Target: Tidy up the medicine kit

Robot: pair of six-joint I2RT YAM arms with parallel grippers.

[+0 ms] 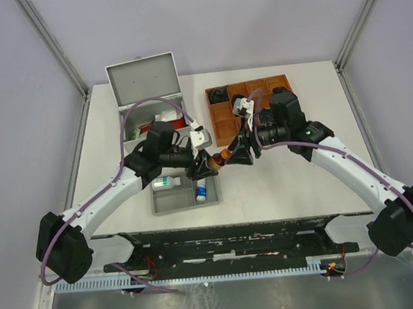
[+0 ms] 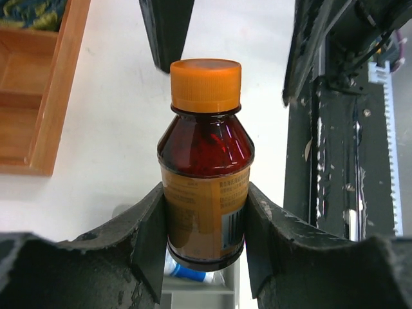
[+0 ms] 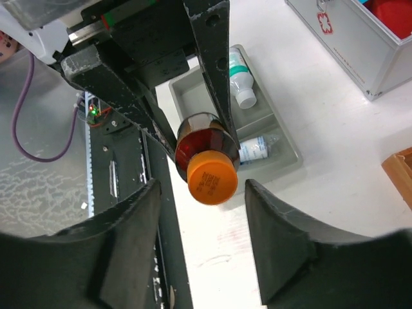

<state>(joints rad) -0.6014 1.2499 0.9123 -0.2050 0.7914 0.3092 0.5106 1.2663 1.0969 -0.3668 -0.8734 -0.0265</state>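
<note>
Passing bottle (image 2: 205,148) across, in front of medicine kit (image 1: 144,77): left tool (image 2: 206,212) clenched on its body, right tool (image 3: 201,193) released, jaws clear of cap (image 3: 212,180). Next, likely: back right tool away, stow bottle in grey tray.

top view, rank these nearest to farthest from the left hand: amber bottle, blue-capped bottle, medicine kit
1. amber bottle, gripped in the left hand, at its tip
2. blue-capped bottle, in the grey tray just in front of the hand
3. medicine kit, open at the back left
</note>
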